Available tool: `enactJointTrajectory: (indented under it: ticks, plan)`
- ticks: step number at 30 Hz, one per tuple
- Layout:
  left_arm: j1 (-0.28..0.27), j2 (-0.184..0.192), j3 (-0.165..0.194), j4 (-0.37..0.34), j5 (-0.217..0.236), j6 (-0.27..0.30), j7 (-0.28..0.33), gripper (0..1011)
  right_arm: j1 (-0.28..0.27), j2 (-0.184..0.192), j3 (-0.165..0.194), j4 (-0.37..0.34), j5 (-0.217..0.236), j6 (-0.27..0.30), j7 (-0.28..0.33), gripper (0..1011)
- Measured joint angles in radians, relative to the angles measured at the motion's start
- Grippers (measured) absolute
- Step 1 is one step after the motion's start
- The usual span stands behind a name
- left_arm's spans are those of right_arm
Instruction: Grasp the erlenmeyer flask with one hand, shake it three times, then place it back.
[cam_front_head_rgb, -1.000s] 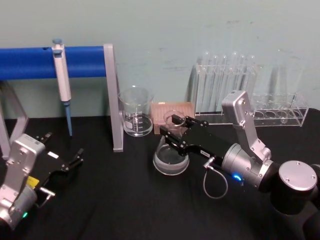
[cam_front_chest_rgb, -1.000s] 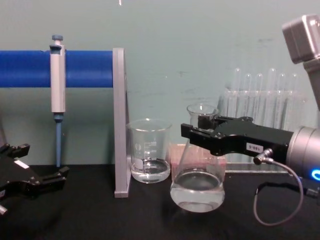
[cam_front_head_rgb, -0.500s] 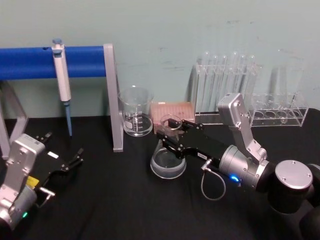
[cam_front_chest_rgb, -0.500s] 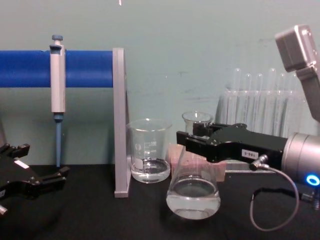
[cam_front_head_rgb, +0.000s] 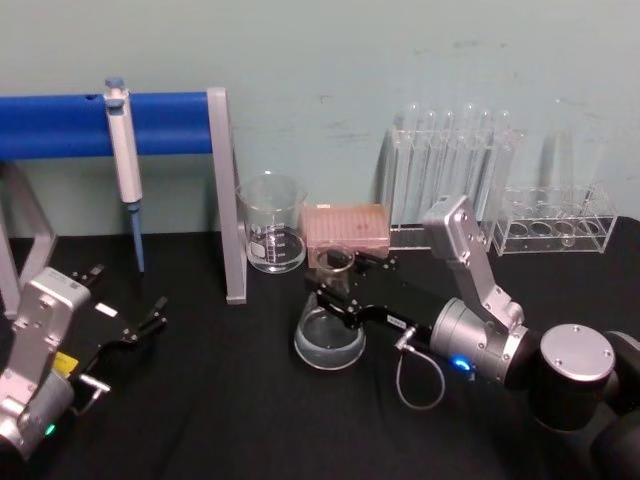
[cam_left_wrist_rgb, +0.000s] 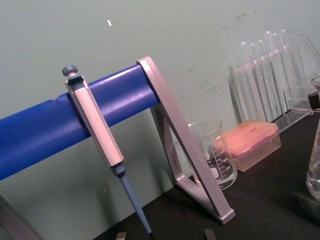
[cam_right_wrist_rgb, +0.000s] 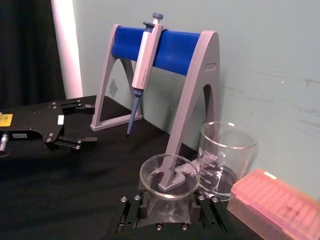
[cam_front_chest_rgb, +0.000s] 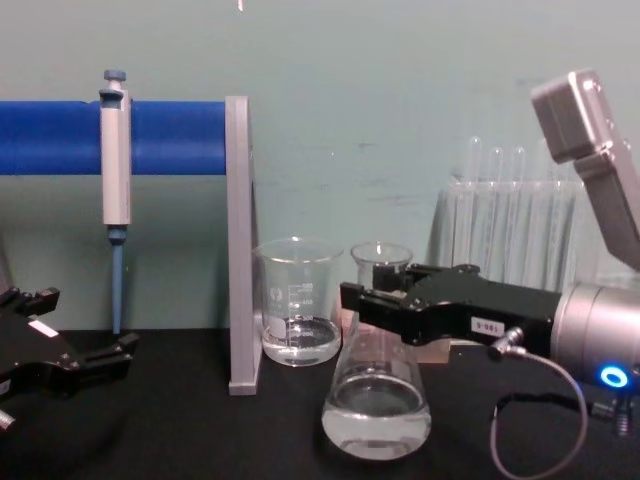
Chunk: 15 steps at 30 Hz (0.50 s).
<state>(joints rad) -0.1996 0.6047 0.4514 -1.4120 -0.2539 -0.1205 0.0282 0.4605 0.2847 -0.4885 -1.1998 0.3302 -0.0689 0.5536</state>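
Right of the pipette stand, out in front of the beaker and the pink tip box, my right gripper is clamped across the neck of the erlenmeyer flask, one black jaw on each side just under the flared lip. From the chest camera the flask stands close to upright, with clear liquid pooled in the wide bottom of the cone. I cannot tell whether its base rests on the black table or hangs just above it. I read this as the lowering to place the flask back, after the shaking step, though nothing tells me how many shakes are done. To do the shaking well I would want the base clearly off the cloth before each swing, then short, even strokes driven from the wrist, so that the liquid swirls low in the cone and does not climb toward the open mouth. The hold is on smooth glass at the narrowest part, so I judge hard reversals could let the neck slip or twist in the jaws, and I would go for gentle turnarounds. The beaker is near on the left and the tip box sits just behind, so any sideways stroke should be small or directed toward me. For the set-down I would bring it straight down, level, and only then release. My left gripper sits parked with its jaws apart at the table's near left, well apart from all of this.
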Motion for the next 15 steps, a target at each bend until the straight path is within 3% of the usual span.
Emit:
enactJointTrajectory:
  ticks: [15]
  plan:
    - [0.000, 0.000, 0.000, 0.000, 0.000, 0.000, 0.000, 1001, 0.012, -0.008, -0.014, 0.032, 0.001, -0.001, 0.011, 450]
